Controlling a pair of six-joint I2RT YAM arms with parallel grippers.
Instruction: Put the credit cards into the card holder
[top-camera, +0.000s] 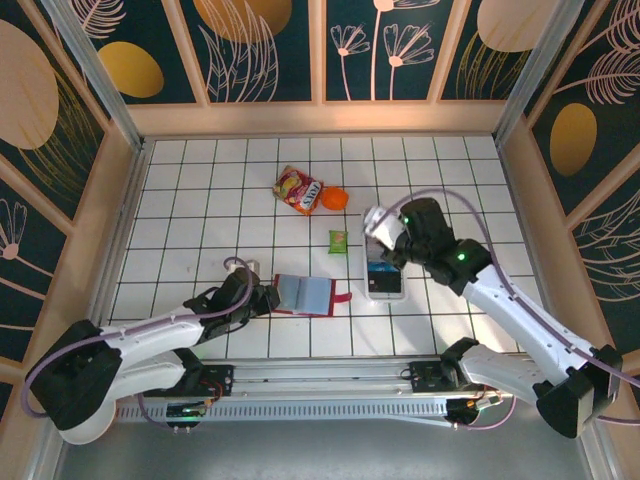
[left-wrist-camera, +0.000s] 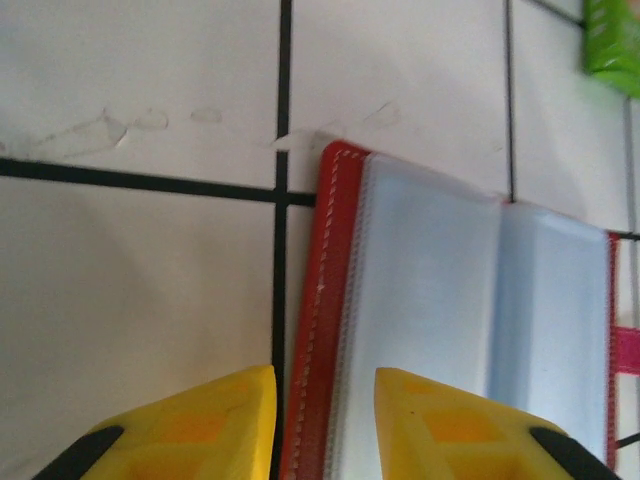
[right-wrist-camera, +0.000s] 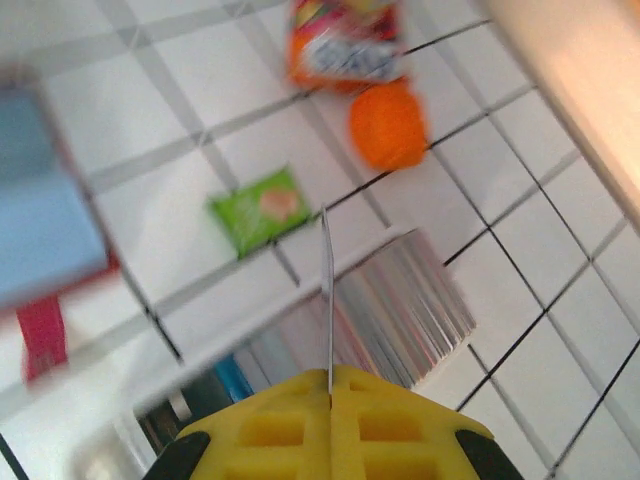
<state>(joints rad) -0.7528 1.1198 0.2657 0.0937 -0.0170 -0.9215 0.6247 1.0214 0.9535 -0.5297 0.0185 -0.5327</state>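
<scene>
Now right jaws pinch a card (right-wrist-camera: 327, 290) over the card-filled tray (top-camera: 385, 295); left jaws spread.

table (top-camera: 200, 180): white tiles, dark grid | walls (top-camera: 400, 70): teal panels (tan floral prints); wooden frames (top-camera: 318, 50)

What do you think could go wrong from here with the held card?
The card, edge-on in the right wrist view, is pinched only at one end by the right jaws; it may twist or slip. The left jaws stand open astride the red edge of the card holder, not clamping it, so it may slide when the card pushes in. The green packet lies near the path; a low sweep might knock it.
</scene>
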